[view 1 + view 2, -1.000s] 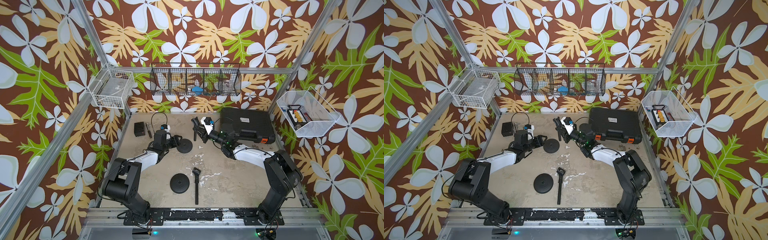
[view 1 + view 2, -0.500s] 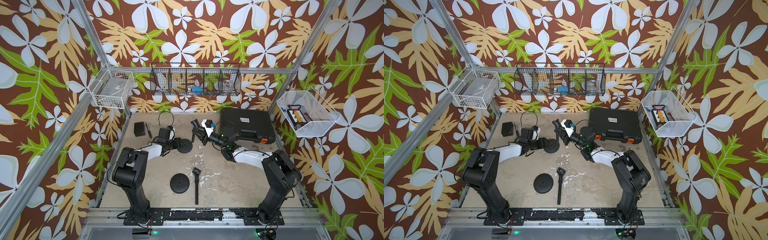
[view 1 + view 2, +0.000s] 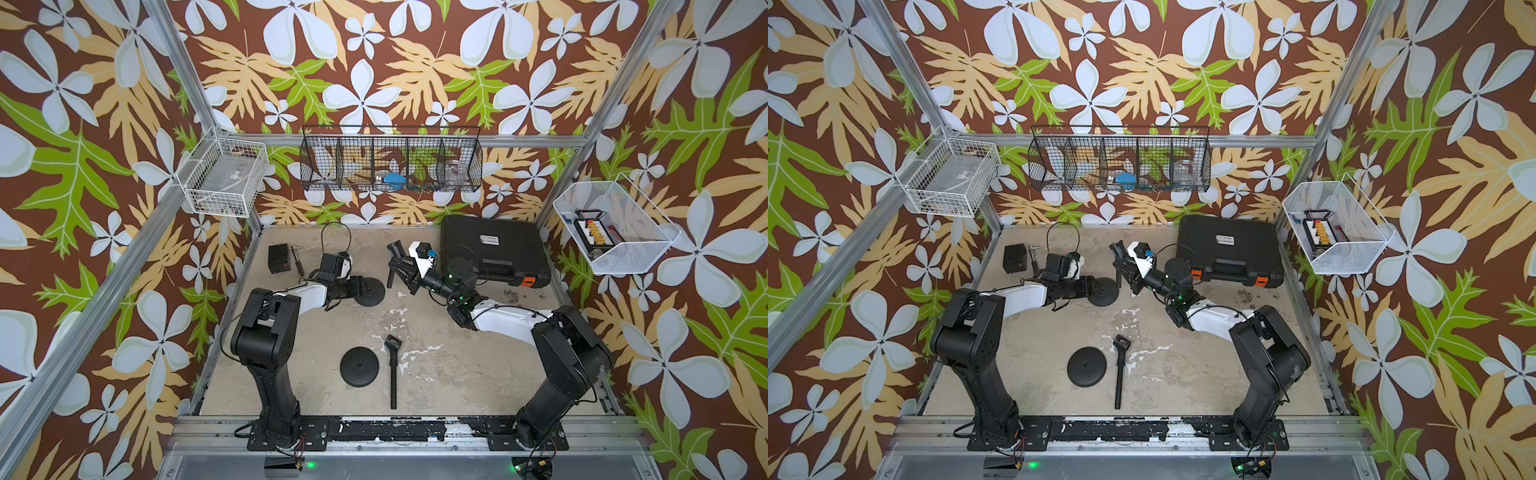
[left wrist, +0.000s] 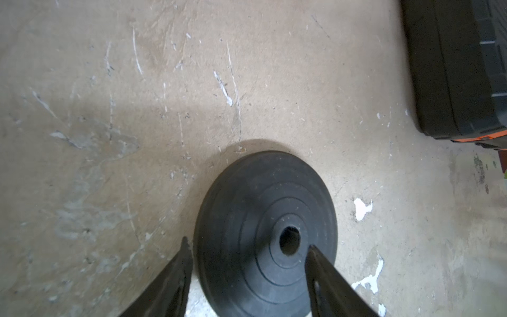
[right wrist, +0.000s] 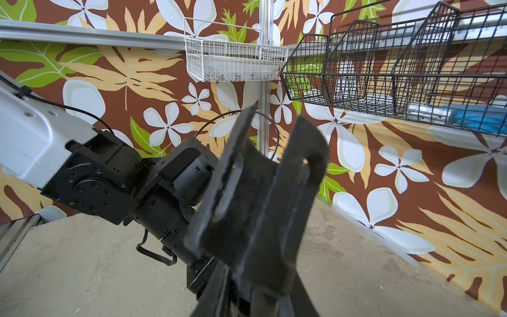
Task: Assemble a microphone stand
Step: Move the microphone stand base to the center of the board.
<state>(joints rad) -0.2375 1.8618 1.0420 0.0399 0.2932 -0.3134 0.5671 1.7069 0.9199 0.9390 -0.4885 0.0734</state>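
Swinging in, your left gripper (image 4: 247, 243) now straddles the rear base (image 4: 263, 197), jaws wide; right gripper (image 3: 402, 270) stays clamped on the pole (image 3: 390, 279), so mating looks next.

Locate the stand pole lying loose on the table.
In both top views the loose pole lies flat at the front middle of the table, right of the front round base, clip end toward the back.

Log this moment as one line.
left end effector: open over far round base | right end effector: shut on microphone stand pole
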